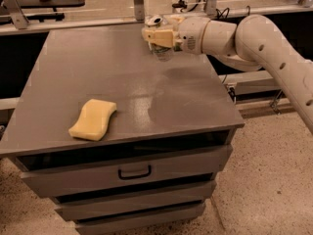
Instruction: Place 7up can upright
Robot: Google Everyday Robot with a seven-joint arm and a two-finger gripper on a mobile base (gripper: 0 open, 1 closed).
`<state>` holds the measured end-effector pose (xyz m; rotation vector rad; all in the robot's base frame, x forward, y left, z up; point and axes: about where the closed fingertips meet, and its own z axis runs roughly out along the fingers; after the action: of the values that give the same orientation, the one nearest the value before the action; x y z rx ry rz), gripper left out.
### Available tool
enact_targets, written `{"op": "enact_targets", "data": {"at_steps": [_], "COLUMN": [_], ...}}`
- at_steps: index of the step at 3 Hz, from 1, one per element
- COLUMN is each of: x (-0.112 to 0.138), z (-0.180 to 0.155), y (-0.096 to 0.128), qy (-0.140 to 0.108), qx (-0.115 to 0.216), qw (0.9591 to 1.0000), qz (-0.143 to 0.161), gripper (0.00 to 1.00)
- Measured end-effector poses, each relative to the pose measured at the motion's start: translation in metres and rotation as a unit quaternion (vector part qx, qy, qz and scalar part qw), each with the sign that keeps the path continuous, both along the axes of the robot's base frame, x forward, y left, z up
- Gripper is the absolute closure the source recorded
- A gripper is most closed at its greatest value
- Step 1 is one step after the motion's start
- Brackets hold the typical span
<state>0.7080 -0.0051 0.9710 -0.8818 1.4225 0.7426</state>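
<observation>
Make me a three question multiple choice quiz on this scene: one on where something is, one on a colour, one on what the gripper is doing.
1. Where does the sponge lie on the cabinet top?
A) near left part
B) far right corner
C) dead centre

2. What colour is the sponge?
A) blue
B) yellow
C) red

3. What is the gripper doing?
A) hanging open over the sponge
B) closed on the 7up can at the far right part of the top
C) parked off to the side, holding nothing

Answers:
1 A: the sponge sits close to the front left edge.
2 B: it shows pale yellow against the grey top.
3 B: the fingers clasp the can's sides, well away from the sponge.
</observation>
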Motion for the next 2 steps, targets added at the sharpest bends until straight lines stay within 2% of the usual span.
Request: {"op": "enact_targets", "data": {"at_steps": [1,2], "x": [-0.004,-0.012], "z": [0.008,0.022], "y": [-0.008,0.010], "qy": [-0.038,-0.054], "qx": [0.083,0.096], "qw": [0.9958,0.9936], "qz": [0.008,0.025], "gripper": [1.00,1.00]}}
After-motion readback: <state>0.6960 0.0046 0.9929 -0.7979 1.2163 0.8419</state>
